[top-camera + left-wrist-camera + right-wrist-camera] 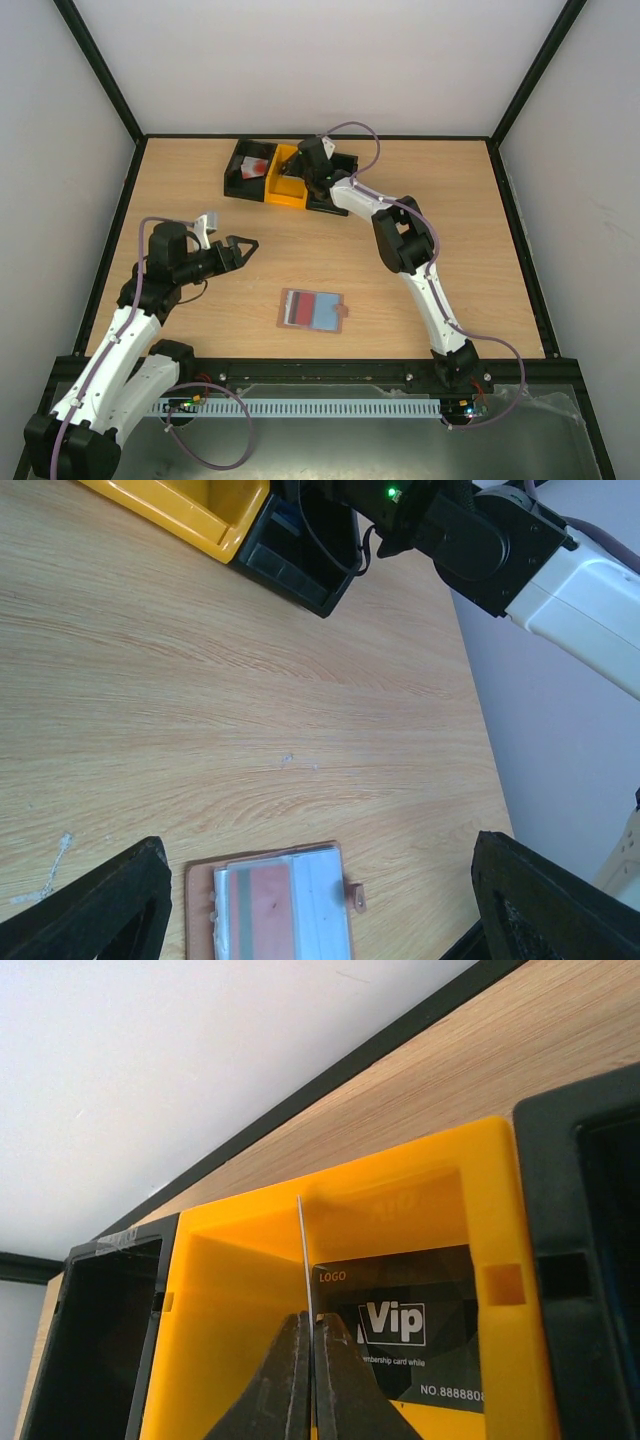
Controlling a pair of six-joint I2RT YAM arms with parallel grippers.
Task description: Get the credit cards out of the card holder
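Right gripper (308, 1332) pinches a thin card (303, 1250) edge-on above orange bin (220, 1290); left gripper (243, 247) open, far-left of card holder (312, 309).

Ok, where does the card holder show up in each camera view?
Top external: the card holder lies just below centre.
Left wrist: card holder at the bottom edge, middle.
Right wrist: not in it.
Shared landmark: the orange bin, in all three.
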